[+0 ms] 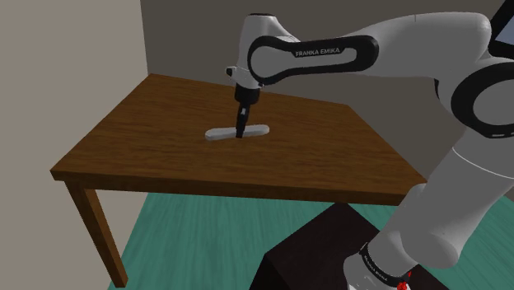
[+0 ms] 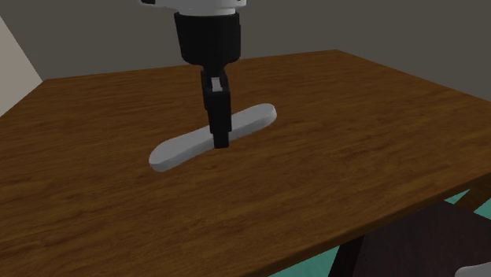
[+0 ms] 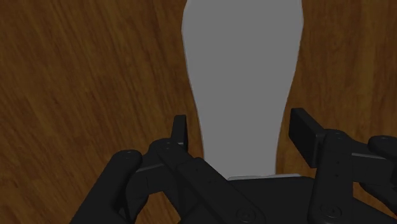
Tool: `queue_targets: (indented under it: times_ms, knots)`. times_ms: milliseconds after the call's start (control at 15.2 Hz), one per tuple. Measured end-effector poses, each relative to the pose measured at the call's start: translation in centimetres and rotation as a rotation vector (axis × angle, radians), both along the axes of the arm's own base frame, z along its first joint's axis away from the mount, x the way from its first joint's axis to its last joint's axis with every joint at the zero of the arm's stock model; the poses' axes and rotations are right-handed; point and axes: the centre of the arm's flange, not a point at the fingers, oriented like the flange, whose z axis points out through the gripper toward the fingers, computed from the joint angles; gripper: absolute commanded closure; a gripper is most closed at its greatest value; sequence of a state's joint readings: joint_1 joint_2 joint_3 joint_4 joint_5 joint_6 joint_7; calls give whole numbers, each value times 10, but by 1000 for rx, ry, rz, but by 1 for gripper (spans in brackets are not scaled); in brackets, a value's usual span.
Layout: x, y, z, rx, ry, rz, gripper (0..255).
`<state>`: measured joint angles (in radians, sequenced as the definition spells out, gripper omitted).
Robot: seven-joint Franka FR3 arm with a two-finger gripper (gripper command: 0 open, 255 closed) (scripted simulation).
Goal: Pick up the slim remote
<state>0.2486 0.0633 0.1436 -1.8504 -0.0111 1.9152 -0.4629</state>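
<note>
Your hand is at mid-frame, fingers spread wide either side of the grey remote without touching it, on the desk.

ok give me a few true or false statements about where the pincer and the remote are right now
1. The remote lies flat on the wooden table. True.
2. The pincer is shut on the remote. False: its fingers stand apart on either side of it, not touching.
3. The pincer is over the remote's middle. True.
4. The remote is black. False: it is light grey.
</note>
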Motion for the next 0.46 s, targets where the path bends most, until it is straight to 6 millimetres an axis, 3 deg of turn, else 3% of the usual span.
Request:
queue_targets:
  times_ms: [462]
  knots:
    - [-1,0,34,0,0,0,255]
